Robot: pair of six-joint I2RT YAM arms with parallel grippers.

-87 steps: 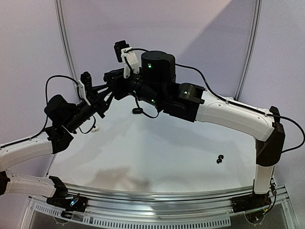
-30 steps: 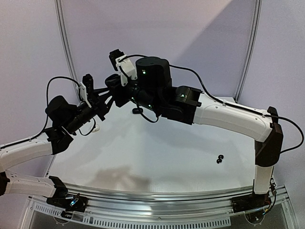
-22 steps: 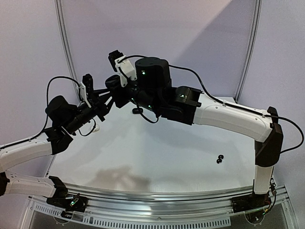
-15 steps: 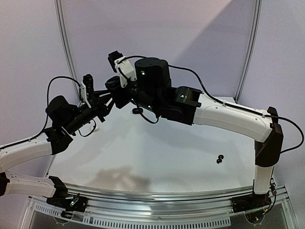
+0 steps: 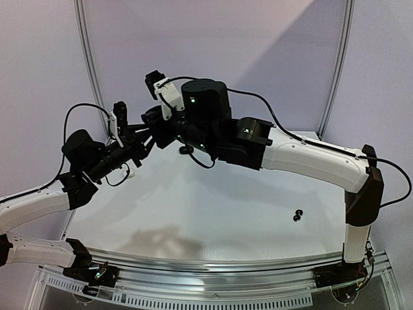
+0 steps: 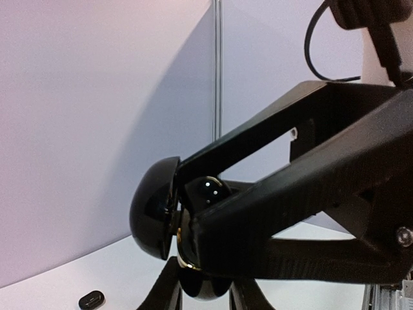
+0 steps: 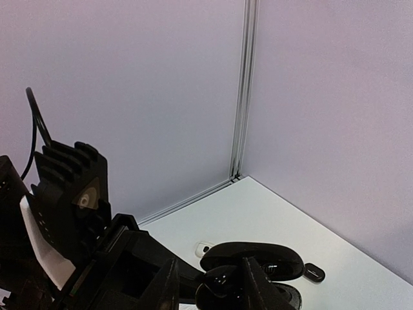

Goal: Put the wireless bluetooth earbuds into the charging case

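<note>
My left gripper [image 6: 187,203] is raised above the back left of the table and shut on an open black charging case [image 6: 201,284], whose lid [image 6: 153,208] stands up at the left. A glossy black earbud [image 6: 210,187] sits in the case's mouth. In the right wrist view the same earbud [image 7: 221,283] lies between the spread fingertips of my right gripper [image 7: 213,285], which looks open with a gap on each side. From above, the right gripper [image 5: 150,118] meets the left gripper [image 5: 142,141] tip to tip. Two more black earbuds [image 5: 297,215] lie on the table at the right.
A small black oval piece [image 7: 314,272] and a small whitish piece [image 7: 203,247] lie on the white table [image 5: 213,213] under the grippers. The purple walls meet in a corner behind. A metal rail runs along the near edge.
The right gripper's fingers have spread apart around the earbud, and its wrist has shifted slightly down. The left arm holds still with the case.
</note>
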